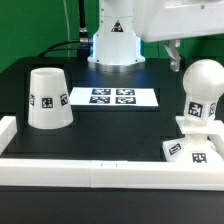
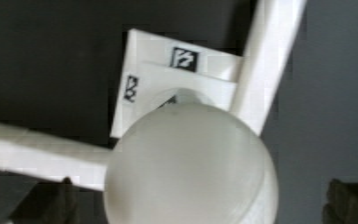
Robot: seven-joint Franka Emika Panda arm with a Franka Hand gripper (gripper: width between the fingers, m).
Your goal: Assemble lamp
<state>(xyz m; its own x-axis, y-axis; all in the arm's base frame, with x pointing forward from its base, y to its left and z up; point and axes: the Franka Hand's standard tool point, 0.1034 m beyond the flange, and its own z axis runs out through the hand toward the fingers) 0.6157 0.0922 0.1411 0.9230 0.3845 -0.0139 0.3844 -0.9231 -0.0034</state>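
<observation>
The rounded white bulb (image 1: 205, 82) stands upright on its stem in the flat square base (image 1: 188, 150), at the exterior view's front right, against the white rim. The tapered shade (image 1: 49, 99) stands mouth down at the exterior view's left. My gripper (image 1: 175, 52) hangs above and a little behind the bulb, apart from it. In the wrist view the bulb (image 2: 194, 160) fills the lower middle, with the tagged base (image 2: 172, 68) under it. My gripper (image 2: 201, 205) is open, its dark fingertips (image 2: 51, 203) standing wide to either side of the bulb and holding nothing.
The marker board (image 1: 112, 97) lies flat in the middle of the black table, in front of the arm's white pedestal (image 1: 113, 45). A raised white rim (image 1: 90, 172) runs along the table's front and the exterior view's left side; its bars (image 2: 265, 60) show in the wrist view.
</observation>
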